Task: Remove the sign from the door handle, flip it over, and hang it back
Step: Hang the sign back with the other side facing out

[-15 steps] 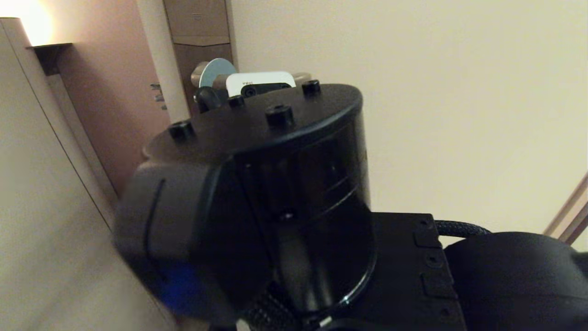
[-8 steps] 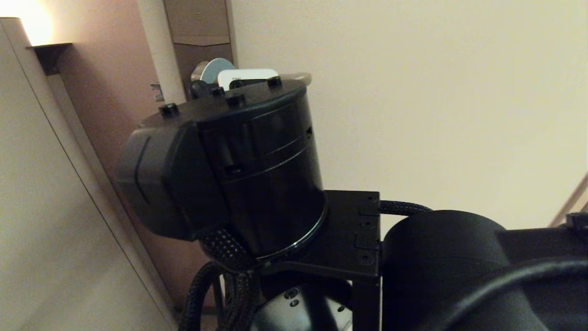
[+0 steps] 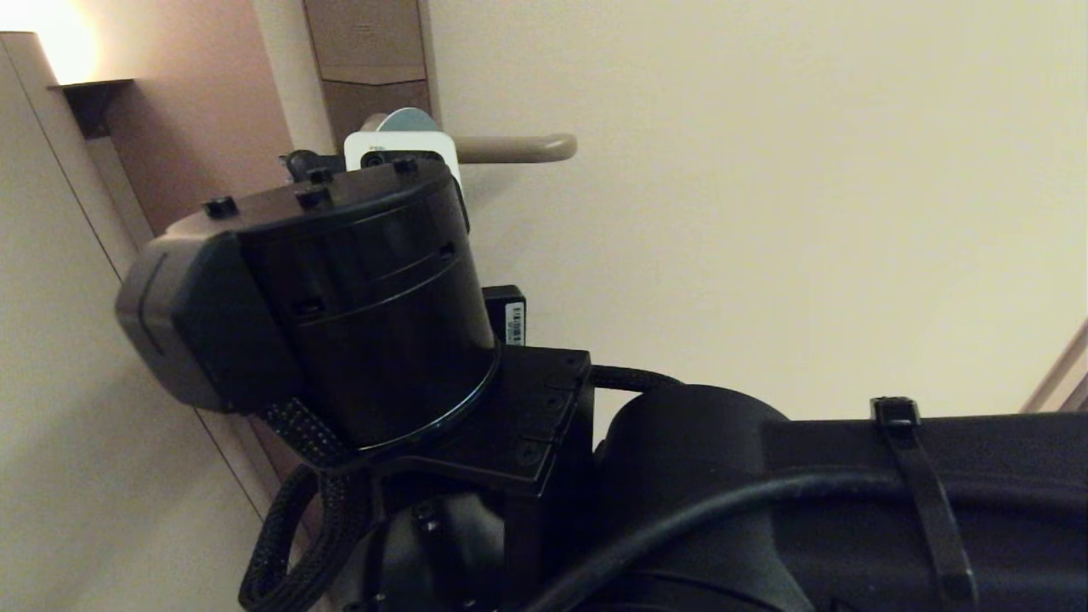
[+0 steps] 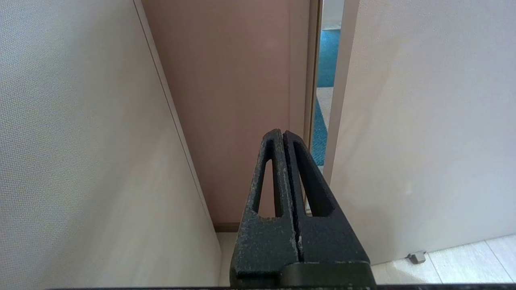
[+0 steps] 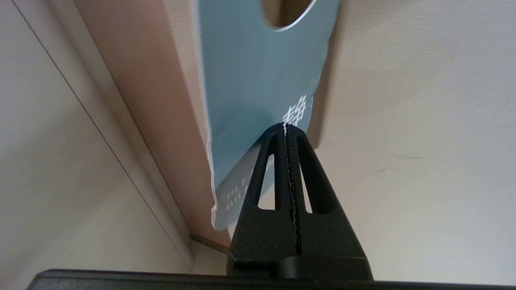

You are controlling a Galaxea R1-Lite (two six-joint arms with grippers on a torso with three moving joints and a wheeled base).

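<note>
The sign (image 5: 258, 80) shows its blue side with white print, and its oval hole sits at its far end. My right gripper (image 5: 285, 125) is shut on the sign's lower part, which runs edge-on between the fingers. In the head view only the sign's rounded blue top (image 3: 412, 121) shows, close to the base of the door handle (image 3: 514, 149) by the brown lock plate (image 3: 370, 51). Whether the sign's hole is round the lever I cannot tell. My right arm (image 3: 357, 289) hides the gripper there. My left gripper (image 4: 282, 132) is shut and empty, low by the door gap.
A pale wall panel (image 3: 68, 382) stands close on the left, with a lit wall lamp (image 3: 51, 47) above. The cream door (image 3: 765, 212) fills the right. Blue carpet (image 4: 327, 60) shows through the door gap. A small door stop (image 4: 416, 256) sits on the floor.
My right arm has swung left and further from the camera, while the sign has stayed by the lock plate. The lever of the door handle, mostly covered before, now shows in full.
</note>
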